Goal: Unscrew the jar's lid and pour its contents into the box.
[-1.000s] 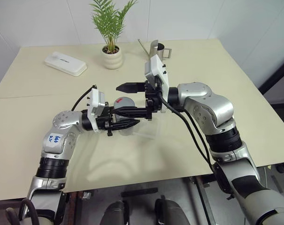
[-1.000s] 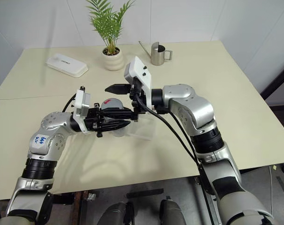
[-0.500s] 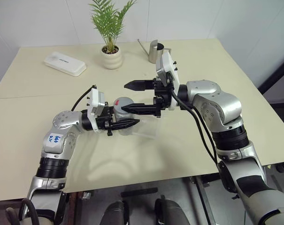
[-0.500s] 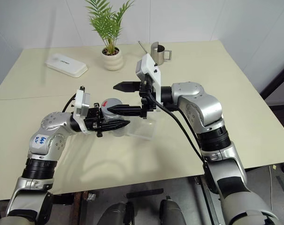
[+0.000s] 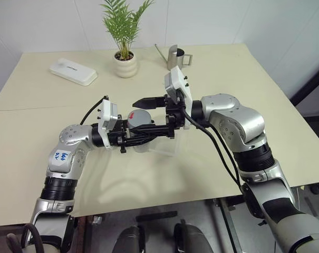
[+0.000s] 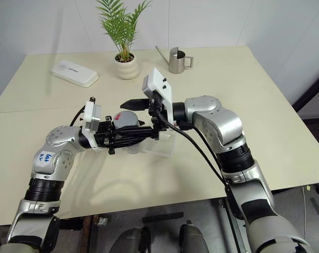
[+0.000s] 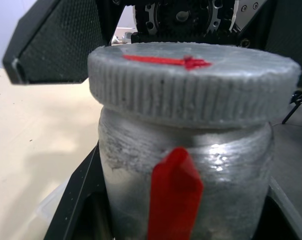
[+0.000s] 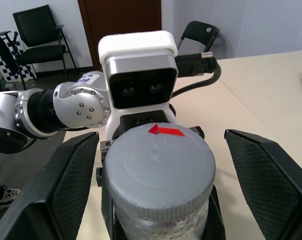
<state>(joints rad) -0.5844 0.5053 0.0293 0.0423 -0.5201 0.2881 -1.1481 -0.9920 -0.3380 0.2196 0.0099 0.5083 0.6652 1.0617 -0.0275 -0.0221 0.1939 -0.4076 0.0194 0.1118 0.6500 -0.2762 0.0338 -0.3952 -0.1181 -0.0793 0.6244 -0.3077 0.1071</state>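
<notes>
Above the box [image 5: 162, 143] on the table, the jar [image 7: 185, 185] is held upright and steady by the closed left gripper [image 5: 139, 138], so that the lid [image 8: 158, 165] can be straddled by the wide-spread fingers [image 8: 68, 182] of the right gripper [image 5: 145, 113] for unscrewing.

Readable text is showing on one thing: a white sticker [image 5: 63, 156] on the left forearm, back along the arm from the left gripper [image 5: 141, 139], is carrying blue handwritten characters, too small to make out for sure. The lid [image 8: 158, 162] between the right gripper's [image 5: 147, 113] fingers is showing a red arrow mark, no lettering. The white case [image 5: 73, 71], well beyond both grippers, is bearing a faint illegible print.
</notes>
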